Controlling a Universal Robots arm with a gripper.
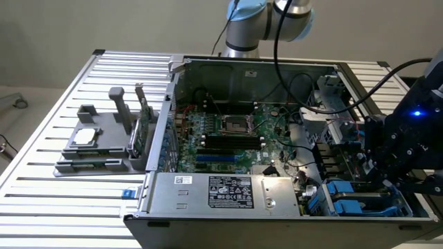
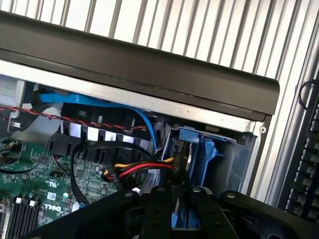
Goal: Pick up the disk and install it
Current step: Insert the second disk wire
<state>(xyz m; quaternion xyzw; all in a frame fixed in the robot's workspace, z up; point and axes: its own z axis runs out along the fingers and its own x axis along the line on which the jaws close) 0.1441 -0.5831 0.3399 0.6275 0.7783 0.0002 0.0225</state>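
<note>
The disk [image 2: 206,155], seen edge-on with its blue plastic carrier frame, stands in the drive bay at the corner of the open computer case [image 1: 229,220]. My gripper [image 2: 178,193] is directly over it, fingers [image 2: 157,209] close together with a strip of the blue frame between them. In the exterior view the black gripper [image 1: 389,179] hangs over the case's near corner on the exterior view's right. There the disk's blue frame [image 1: 351,205] sits low in the bay, partly hidden by the gripper body.
Red, yellow and black power wires [image 2: 134,172] and a blue data cable [image 2: 99,103] run right beside the bay. The motherboard [image 1: 229,137] and power supply [image 1: 225,193] fill the case. A grey tray [image 1: 97,150] with a chip and a green card stands outside. A keyboard [image 2: 306,164] lies beyond the case wall.
</note>
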